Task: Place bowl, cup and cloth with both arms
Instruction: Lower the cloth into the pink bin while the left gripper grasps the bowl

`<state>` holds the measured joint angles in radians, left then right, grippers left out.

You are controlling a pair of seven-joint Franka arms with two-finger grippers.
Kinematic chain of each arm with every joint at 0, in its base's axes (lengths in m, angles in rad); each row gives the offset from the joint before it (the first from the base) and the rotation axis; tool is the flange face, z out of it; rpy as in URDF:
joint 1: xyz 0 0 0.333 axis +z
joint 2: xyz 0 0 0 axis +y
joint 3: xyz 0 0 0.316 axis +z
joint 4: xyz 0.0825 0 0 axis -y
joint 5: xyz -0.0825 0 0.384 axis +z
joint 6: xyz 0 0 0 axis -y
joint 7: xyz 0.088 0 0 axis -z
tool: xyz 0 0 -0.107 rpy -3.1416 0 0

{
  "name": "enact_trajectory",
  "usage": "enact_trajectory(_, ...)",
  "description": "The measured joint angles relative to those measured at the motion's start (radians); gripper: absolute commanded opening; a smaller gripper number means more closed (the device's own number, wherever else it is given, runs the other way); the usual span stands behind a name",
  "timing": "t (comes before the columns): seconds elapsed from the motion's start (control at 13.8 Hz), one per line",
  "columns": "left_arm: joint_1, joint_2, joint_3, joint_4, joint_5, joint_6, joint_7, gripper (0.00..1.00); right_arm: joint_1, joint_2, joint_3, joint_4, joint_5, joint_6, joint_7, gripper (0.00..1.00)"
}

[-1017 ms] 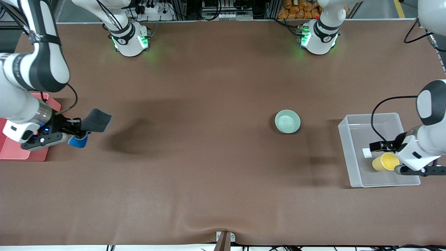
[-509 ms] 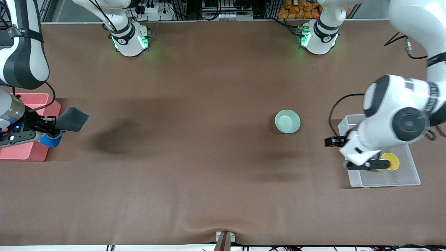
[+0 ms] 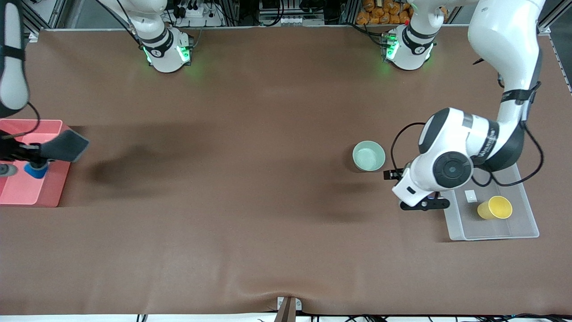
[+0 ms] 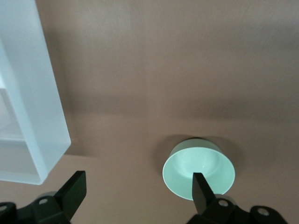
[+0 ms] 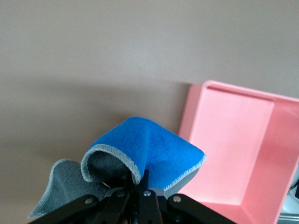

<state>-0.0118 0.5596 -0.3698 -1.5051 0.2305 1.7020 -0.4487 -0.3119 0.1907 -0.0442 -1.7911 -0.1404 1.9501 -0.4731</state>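
The mint-green bowl (image 3: 368,155) stands upright on the brown table, and it also shows in the left wrist view (image 4: 198,170). My left gripper (image 3: 393,175) is open and empty in the left wrist view (image 4: 138,189), well above the table beside the bowl, between it and the clear bin. One of its fingers (image 4: 201,186) shows in front of the bowl's rim. The yellow cup (image 3: 494,208) rests in the clear bin (image 3: 491,235). My right gripper (image 3: 31,154) is shut on the cloth (image 3: 65,145) and holds it beside the pink tray (image 3: 27,194). The cloth's blue side (image 5: 149,149) hangs bunched from the right gripper (image 5: 142,186).
The clear bin (image 4: 28,116) stands at the left arm's end of the table, with a small white tag (image 3: 470,196) in it beside the cup. The pink tray (image 5: 233,140) stands at the right arm's end.
My left gripper has come away from the cup in the bin and moved toward the bowl. My right gripper has carried the cloth toward the pink tray.
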Motion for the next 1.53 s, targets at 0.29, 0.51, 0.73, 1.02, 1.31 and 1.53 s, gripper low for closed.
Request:
enact_trajectory(0.29, -0.022, 0.001, -0.001, -0.094, 0.0, 0.014, -0.053, 1.0, -0.145, 0.039, -0.003, 0.003, 0.0, 0.023, -0.141, 0.0)
enact_trajectory(0.51, -0.043, -0.01, -0.002, -0.195, 0.0, 0.104, -0.089, 1.0, -0.185, 0.061, -0.002, 0.006, 0.0, 0.044, -0.181, 0.0)
enact_trajectory(0.73, -0.045, -0.033, -0.002, -0.308, 0.0, 0.198, -0.098, 0.94, -0.219, 0.084, -0.002, 0.006, -0.016, 0.083, -0.215, 0.0)
enact_trajectory(1.02, -0.042, -0.041, 0.002, -0.4, 0.025, 0.252, -0.108, 0.68, -0.296, 0.154, -0.002, 0.006, -0.03, 0.19, -0.259, 0.0)
enact_trajectory(1.31, -0.04, -0.04, 0.007, -0.458, 0.062, 0.307, -0.128, 0.29, -0.34, 0.224, -0.002, 0.006, -0.037, 0.288, -0.288, 0.0)
enact_trajectory(1.53, -0.031, -0.039, 0.009, -0.488, 0.092, 0.344, -0.133, 0.0, -0.356, 0.255, -0.002, 0.007, -0.037, 0.331, -0.3, 0.0)
